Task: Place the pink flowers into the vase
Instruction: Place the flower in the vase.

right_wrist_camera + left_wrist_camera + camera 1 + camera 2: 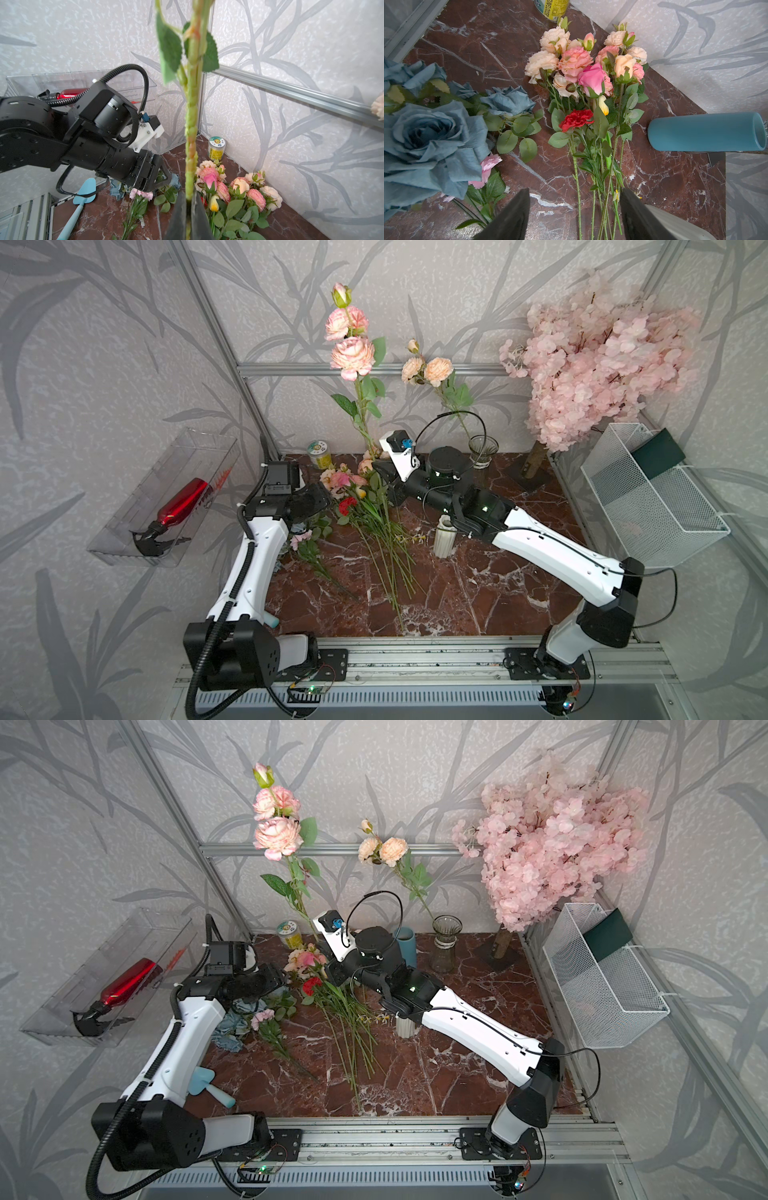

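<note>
My right gripper (188, 199) is shut on the green stem (192, 116) of one spray of pink flowers, held upright; its ruffled heads (352, 352) (277, 836) stand high against the back wall. More pink flowers (581, 66) (347, 483) lie in a pile on the marble table (478, 593), mixed with a red and a yellow bloom. My left gripper (575, 191) (320, 499) hangs open over that pile's stems, touching none. A clear glass vase (483, 450) (446, 942) at the back holds a peach spray (428, 369).
Dusty-blue roses (425, 135) lie at the left. A blue cylinder vase (706, 133), a white ribbed vase (444, 535) and a yellow jar (320, 454) stand nearby. The blossom tree (598, 356) and wire basket (656, 497) fill the right. A blue trowel (208, 1081) lies near the front.
</note>
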Controlling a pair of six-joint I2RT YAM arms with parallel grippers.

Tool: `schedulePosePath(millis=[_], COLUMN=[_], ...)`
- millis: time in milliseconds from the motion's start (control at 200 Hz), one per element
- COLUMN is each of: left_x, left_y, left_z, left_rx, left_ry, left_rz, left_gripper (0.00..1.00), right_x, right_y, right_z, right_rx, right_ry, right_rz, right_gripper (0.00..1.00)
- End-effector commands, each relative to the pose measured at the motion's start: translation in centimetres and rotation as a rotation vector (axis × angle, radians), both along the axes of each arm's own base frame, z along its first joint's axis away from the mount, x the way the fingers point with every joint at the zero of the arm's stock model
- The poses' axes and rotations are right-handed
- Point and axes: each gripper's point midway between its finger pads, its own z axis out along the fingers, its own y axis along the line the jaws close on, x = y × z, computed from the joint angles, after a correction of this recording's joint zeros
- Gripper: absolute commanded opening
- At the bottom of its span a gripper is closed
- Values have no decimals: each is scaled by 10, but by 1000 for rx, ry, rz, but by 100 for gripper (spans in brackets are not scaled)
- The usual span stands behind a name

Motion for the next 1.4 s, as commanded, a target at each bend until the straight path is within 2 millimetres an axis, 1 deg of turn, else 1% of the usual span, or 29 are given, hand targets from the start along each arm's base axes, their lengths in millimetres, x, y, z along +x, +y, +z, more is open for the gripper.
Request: schedulePosePath(millis=[0,135,255,340,440,605,885,1005,1105,1395], left_x=[0,0,0,0,1,0,2,4,3,3], left_y=[-2,-2,1,0,-2,0,0,-3,-2,-1], left_z=[-10,-15,-16,-15,-15,-19,-17,-14,-15,-16], left_rx=[-37,-47,-49,-58,-72,-72,-94,-114,-113,-112], left_ry=[27,43,46,42,36,52,39,23,25,27], left_rz=[-3,-1,7,2,-2,5,5,-9,-3,2], left_gripper=[70,69,69,69,69,69,69,69,69,69], right_x=[-22,-37,-51,-57,-62,-62,-63,-58,-54,-43], right_y=[-22,-32,-42,-49,-58,-78,-107,-117,-125,-151], right_z=[66,87,101,110,114,117,118,113,108,106], right_rx=[123,165,192,196,188,175,134,104,72,-4], right_ry=[-145,-212,-255,-282,-296,-332,-382,-389,-399,-441], right_rz=[-7,1,9,1,-7,-70,-169,-223,-272,-426], right_gripper=[0,0,0,0,0,0,0,0,0,0])
